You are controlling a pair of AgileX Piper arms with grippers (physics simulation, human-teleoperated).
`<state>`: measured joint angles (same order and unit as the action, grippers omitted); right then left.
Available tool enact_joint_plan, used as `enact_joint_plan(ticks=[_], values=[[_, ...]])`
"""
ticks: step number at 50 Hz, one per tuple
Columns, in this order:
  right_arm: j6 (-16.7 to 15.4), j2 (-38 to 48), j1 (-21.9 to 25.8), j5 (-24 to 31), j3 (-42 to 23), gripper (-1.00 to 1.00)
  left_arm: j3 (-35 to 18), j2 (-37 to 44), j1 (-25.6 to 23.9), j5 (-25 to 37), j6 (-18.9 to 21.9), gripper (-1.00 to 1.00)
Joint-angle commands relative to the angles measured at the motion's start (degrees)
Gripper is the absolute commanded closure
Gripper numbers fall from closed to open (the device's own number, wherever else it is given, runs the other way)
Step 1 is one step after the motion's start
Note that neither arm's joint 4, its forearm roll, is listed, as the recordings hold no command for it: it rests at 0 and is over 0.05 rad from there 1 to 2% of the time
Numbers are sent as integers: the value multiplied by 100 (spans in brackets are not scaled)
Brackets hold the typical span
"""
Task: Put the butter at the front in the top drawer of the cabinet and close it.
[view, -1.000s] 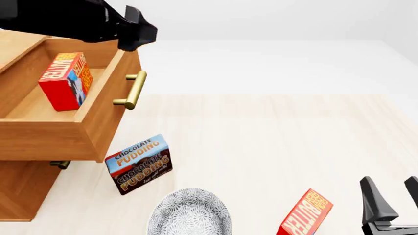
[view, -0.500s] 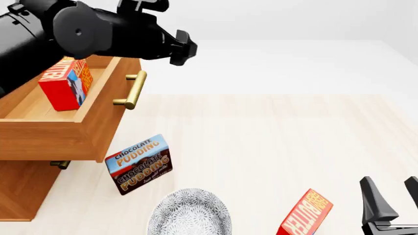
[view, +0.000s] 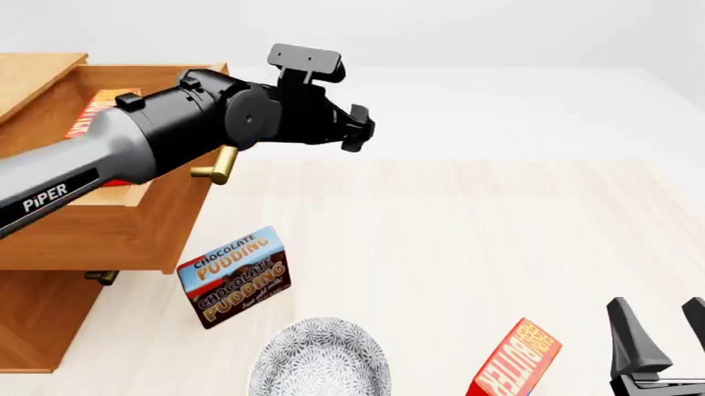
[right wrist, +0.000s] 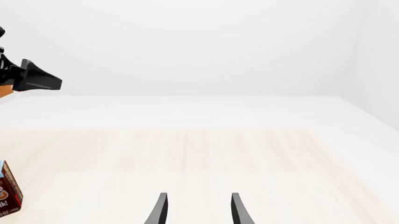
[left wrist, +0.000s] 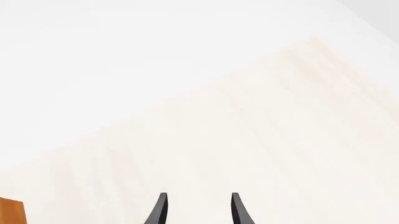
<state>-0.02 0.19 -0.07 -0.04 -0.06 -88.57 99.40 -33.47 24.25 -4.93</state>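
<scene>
The cabinet [view: 33, 318] stands at the table's left with its top drawer [view: 165, 223] pulled out. One butter carton [view: 101, 106] sits inside the drawer, mostly hidden behind my left arm. A look-alike butter carton [view: 516, 365] stands at the table's near edge, just left of my right gripper [view: 664, 332], which is open and empty. My left gripper [view: 358, 132] hovers open to the right of the drawer's brass handle [view: 221, 165], above the table and holding nothing. Only bare tabletop lies beyond its fingertips [left wrist: 160, 207] in the left wrist view.
A Chocolate Pudding box [view: 234, 276] stands tilted below the drawer front. A patterned grey bowl [view: 319, 359] sits at the near edge. The lower drawer's handle [view: 101, 277] peeks out under the open drawer. The right wrist view catches the left gripper [right wrist: 34, 80] and the pudding box [right wrist: 7, 196].
My left arm has swung right and nearer, across the drawer, and its gripper now hangs past the handle. It now covers most of the butter in the drawer. The right arm has not moved.
</scene>
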Motion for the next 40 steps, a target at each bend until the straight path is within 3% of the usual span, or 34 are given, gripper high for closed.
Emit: enact_joint_plan(ticks=[1,40], values=[[-1,-2,1,2,-2,-100,133,310,-23,-273,-152,-100],[-2,6,1,-4,-3,-100,638,852,358,-920,-568,-100]])
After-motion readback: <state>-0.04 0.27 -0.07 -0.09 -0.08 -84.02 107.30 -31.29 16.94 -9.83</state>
